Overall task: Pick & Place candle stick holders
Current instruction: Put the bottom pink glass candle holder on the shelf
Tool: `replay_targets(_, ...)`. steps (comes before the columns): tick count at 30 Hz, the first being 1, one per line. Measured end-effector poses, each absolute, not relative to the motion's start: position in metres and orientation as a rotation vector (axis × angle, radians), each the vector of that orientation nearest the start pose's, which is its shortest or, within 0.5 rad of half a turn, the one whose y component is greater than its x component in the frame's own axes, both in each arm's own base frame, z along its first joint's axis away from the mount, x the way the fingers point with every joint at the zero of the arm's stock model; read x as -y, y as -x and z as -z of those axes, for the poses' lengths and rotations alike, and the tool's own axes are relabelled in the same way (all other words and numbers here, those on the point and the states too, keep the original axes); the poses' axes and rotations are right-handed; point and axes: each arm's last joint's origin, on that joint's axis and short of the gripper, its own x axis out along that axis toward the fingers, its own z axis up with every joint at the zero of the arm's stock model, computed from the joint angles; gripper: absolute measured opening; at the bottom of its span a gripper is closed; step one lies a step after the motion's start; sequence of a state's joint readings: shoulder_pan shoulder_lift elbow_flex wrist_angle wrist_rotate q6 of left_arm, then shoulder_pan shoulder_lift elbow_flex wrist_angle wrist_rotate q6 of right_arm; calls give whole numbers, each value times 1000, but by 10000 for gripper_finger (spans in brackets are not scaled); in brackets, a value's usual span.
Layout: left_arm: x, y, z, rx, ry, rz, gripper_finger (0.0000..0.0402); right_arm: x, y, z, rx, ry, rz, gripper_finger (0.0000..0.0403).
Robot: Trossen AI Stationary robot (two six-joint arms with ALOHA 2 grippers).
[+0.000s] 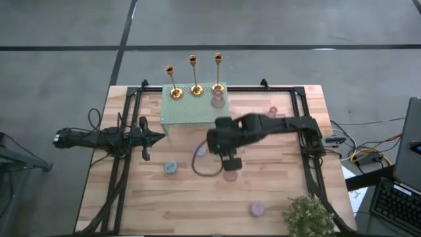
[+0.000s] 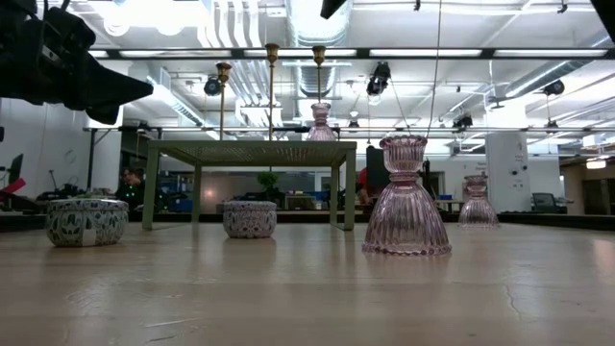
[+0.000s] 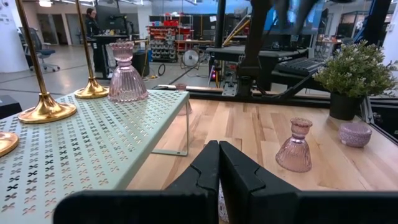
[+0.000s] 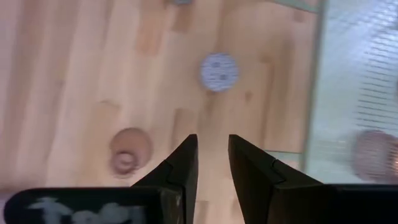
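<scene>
Gold candlesticks (image 1: 195, 76), three in a row along the far edge of the pale green perforated rack (image 1: 187, 112), one pink glass holder (image 1: 217, 100) beside them. Another pink glass holder (image 2: 405, 197) upright on the wooden table (image 1: 276, 197) under the right gripper (image 4: 212, 163), fingers slightly parted, holding nothing. Left gripper (image 3: 218, 163) pressed together, level beside the rack's left end. Blue patterned holder (image 1: 170, 168) and purple holder (image 1: 256, 209) low on the table.

- Grey concrete floor (image 1: 263, 23) around the wooden table (image 1: 276, 197).
- Strip lights (image 2: 538, 53) and ducts (image 2: 231, 29) overhead.
- Red shelving (image 3: 163, 38) far back.
</scene>
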State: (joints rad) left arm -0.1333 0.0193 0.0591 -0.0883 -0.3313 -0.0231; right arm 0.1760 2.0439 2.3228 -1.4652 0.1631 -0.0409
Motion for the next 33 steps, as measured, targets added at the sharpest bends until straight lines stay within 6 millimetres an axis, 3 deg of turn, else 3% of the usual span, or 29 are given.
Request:
replay_targets(5,3,-94,-174,-45,12,-198,12,-92,-389,-354,-1224,229,-60,93)
replay_targets(13,3,-94,-174,-45,12,-198,12,-115,-389,-307,-1327,188,-69,90)
replay_targets(21,3,-94,-174,-45,12,-198,12,-138,-383,-274,-1378,162,-89,110)
replay_targets(33,3,-94,-174,-46,12,-198,12,-144,-377,-239,-1432,127,-56,129)
